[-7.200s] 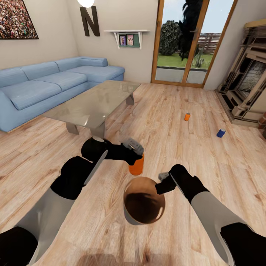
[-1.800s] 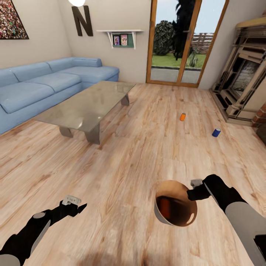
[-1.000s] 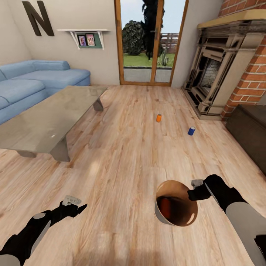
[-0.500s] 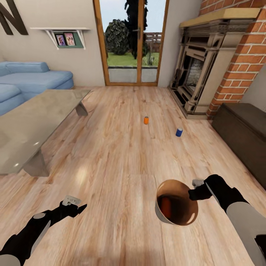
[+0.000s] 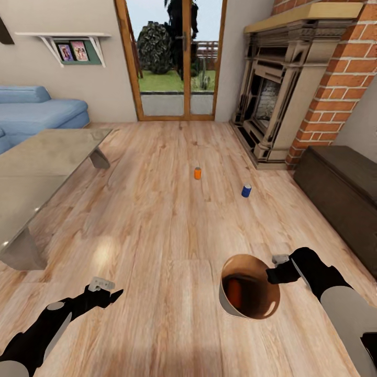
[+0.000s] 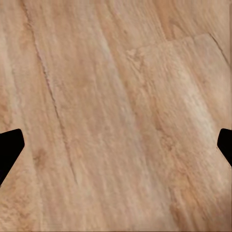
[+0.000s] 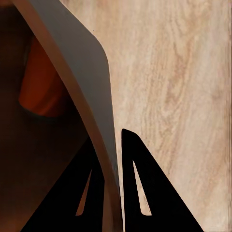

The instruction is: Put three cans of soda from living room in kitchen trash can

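Observation:
My right gripper [image 5: 276, 271] is shut on the rim of the tash can [image 5: 223, 302], holding it just above the wood floor. One orange can of soda [image 5: 234, 293] lies inside it. In the right wrist view my right gripper [image 7: 113, 145] pinches the tash can wall [image 7: 82, 63], with that orange can [image 7: 41, 82] in the brown interior. A second orange can [image 5: 197, 173] and a blue can [image 5: 246, 190] stand on the floor farther ahead, near the fireplace. My left gripper [image 5: 102, 290] hangs low on the left, open with nothing in it, and the left wrist view shows the left gripper [image 6: 116, 145] over bare planks.
A glass coffee table [image 5: 42, 167] and a blue sofa [image 5: 36, 110] lie to the left. The brick-and-stone fireplace [image 5: 272, 104] and a dark chest [image 5: 340, 183] line the right side. Wood-framed glass doors [image 5: 175, 57] stand straight ahead.
The orange can once held by my left gripper over the bin now lies inside it, and that arm has dropped low and opened. The view has swung right, toward the fireplace.

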Motion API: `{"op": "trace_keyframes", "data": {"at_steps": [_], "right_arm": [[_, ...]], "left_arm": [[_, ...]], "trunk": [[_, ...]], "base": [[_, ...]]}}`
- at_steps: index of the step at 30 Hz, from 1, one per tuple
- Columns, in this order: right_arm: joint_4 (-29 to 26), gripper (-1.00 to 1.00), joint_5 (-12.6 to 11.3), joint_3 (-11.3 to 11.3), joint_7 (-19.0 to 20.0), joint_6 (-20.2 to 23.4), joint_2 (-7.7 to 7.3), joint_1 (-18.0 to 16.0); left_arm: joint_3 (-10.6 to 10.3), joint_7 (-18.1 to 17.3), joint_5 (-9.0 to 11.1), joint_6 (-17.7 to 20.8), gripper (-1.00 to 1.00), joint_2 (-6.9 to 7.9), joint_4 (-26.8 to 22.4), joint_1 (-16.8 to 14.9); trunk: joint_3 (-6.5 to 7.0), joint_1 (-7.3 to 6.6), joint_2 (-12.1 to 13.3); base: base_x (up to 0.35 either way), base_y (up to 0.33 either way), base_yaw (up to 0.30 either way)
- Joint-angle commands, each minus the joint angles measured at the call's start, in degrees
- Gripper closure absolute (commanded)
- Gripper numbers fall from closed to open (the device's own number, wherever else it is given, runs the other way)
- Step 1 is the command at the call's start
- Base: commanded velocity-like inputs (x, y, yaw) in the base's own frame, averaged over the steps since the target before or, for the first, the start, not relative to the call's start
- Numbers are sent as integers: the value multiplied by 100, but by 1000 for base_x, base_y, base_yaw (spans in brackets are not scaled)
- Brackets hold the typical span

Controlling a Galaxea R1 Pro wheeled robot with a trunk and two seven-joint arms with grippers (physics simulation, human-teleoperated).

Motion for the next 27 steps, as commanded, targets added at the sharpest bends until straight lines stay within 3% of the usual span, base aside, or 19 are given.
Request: {"op": "trace_keyframes", "data": {"at_steps": [1, 13, 27], "right_arm": [[0, 100, -128, -9, 26, 41, 1, -3], [-7, 100, -129, 15, 22, 41, 18, -3], [-8, 100, -132, 8, 26, 41, 19, -3]], "left_arm": [[0, 1, 0, 0, -100, 0, 0, 0], [0, 5, -7, -8, -100, -47, 0, 0], [0, 6, -8, -9, -100, -53, 5, 0]], "trunk": [[-7, -1, 0], [-54, -1, 0], [-55, -1, 0]], "base": [[315, -104, -153], [315, -104, -99], [315, -104, -235]]}}
